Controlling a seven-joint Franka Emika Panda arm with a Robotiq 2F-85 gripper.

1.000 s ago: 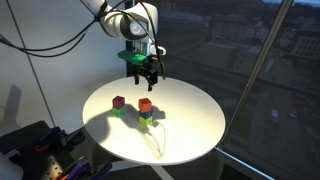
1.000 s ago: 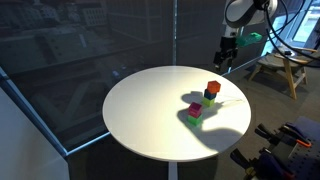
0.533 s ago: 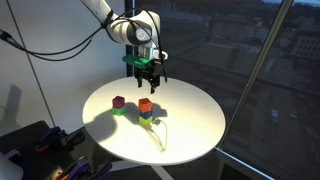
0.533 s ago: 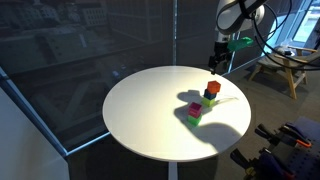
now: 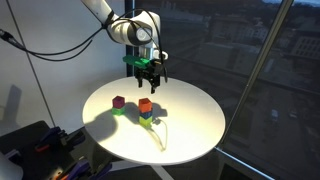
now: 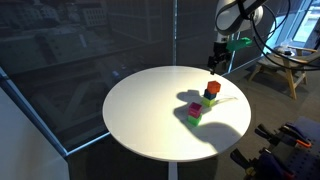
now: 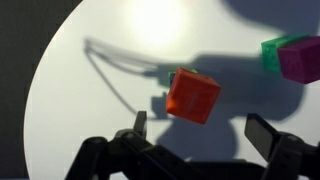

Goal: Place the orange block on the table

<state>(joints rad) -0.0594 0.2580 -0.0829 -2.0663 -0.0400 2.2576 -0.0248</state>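
The orange block (image 5: 145, 104) is sitting on top of a blue cube (image 5: 146, 114) near the middle of the table (image 5: 190, 128), not yet touching the white top. The gripper (image 5: 148, 73) is hanging just above it, jaws spread wide and holding nothing. In the wrist view the block is lying skewed between the fingers (image 7: 140, 126). We're judging it best to square the wrist to its faces and descend straight, sparing the stack. The magenta cube (image 5: 118, 101) is sitting apart on the left.

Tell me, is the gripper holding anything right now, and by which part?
Nothing is held. The gripper hangs open above the orange block, which sits untouched on top of the small stack of cubes.
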